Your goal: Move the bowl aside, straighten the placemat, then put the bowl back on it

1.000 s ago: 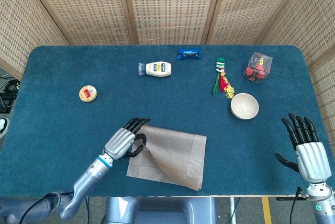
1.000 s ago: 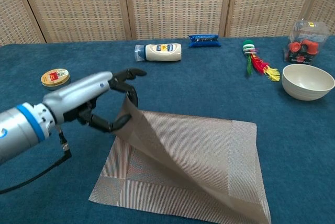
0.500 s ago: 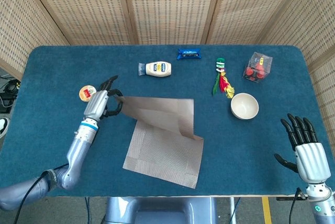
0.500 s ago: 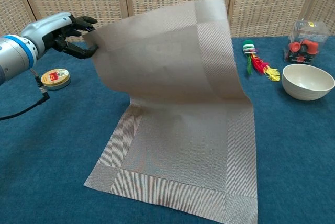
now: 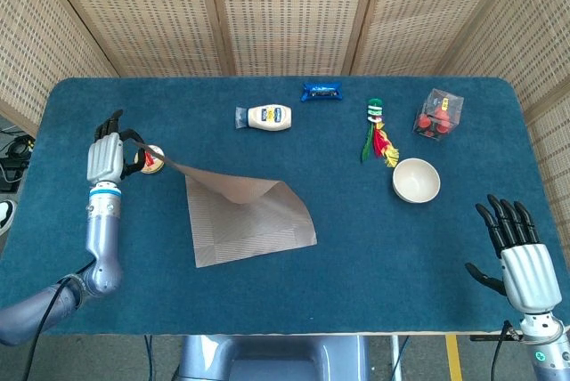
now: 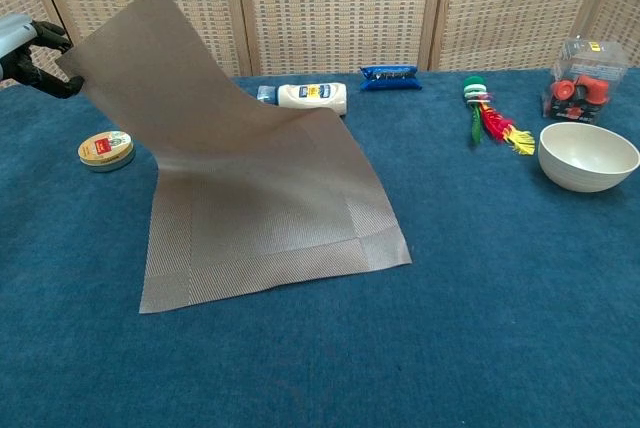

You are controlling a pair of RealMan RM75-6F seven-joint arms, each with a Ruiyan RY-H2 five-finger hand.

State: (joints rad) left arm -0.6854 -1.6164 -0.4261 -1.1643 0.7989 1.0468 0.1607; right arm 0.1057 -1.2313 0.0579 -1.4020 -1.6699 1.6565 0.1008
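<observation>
My left hand (image 5: pixel 109 155) (image 6: pixel 28 48) pinches one corner of the tan woven placemat (image 5: pixel 245 219) (image 6: pixel 250 208) and holds it up at the table's left side. The mat's near edge lies on the blue cloth while the gripped corner hangs in the air. The cream bowl (image 5: pixel 416 180) (image 6: pixel 588 156) stands upright on the cloth at the right, well apart from the mat. My right hand (image 5: pixel 521 252) hovers at the near right corner with fingers spread and nothing in it; the chest view does not show it.
A small round tin (image 5: pixel 151 159) (image 6: pixel 106 149) lies just under the raised corner. Along the far side sit a mayonnaise bottle (image 5: pixel 267 117) (image 6: pixel 310 98), a blue packet (image 5: pixel 321 91) (image 6: pixel 391 76), a colourful feather toy (image 5: pixel 380 133) (image 6: pixel 490 116) and a clear box of red pieces (image 5: pixel 438 114) (image 6: pixel 585 73).
My left hand has carried the mat corner up and far to the left, dragging the whole mat leftward and turning it. The bowl and right hand stay put.
</observation>
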